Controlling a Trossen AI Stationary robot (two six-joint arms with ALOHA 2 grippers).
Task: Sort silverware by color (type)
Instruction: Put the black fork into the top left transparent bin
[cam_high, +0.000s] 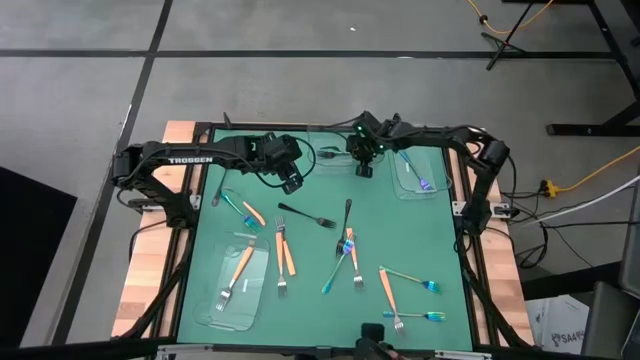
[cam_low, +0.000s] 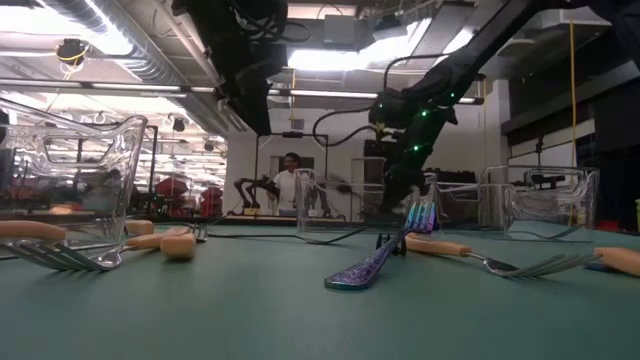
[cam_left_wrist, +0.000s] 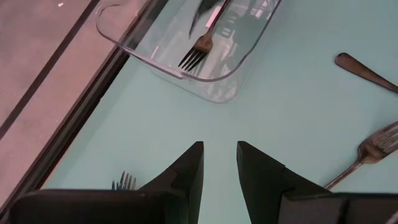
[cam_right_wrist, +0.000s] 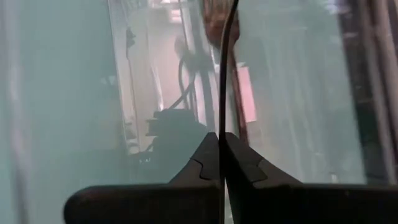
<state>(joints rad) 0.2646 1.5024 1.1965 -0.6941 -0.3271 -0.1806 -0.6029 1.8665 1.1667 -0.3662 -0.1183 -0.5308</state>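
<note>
My right gripper (cam_high: 362, 168) is over the right end of the clear tray (cam_high: 330, 158) at the table's far middle, shut on a thin black utensil (cam_right_wrist: 222, 93) that I see edge on. A dark fork (cam_left_wrist: 193, 56) shows inside that tray. My left gripper (cam_left_wrist: 219, 168) hangs open above the green mat just left of the tray, nothing between its fingers. Black forks (cam_high: 308, 216), orange-handled forks (cam_high: 284, 252) and iridescent ones (cam_high: 418, 282) lie flat across the mat. One iridescent fork (cam_low: 375, 265) lies close to the low camera. My right gripper pinches the black utensil (cam_right_wrist: 222, 127) between its two fingers, which slant down. The utensil runs straight out past the fingertips, along the fingers. Which part of it the fingers have, and whether its far end touches the tray, I cannot tell.
A clear tray (cam_high: 420, 172) at the far right holds an iridescent fork. Another clear tray (cam_high: 235, 285) at the near left holds an orange-handled fork. More silverware lies around the mat's middle and near right. The left wrist view shows the mat's far edge (cam_left_wrist: 81, 124) close beside the middle tray.
</note>
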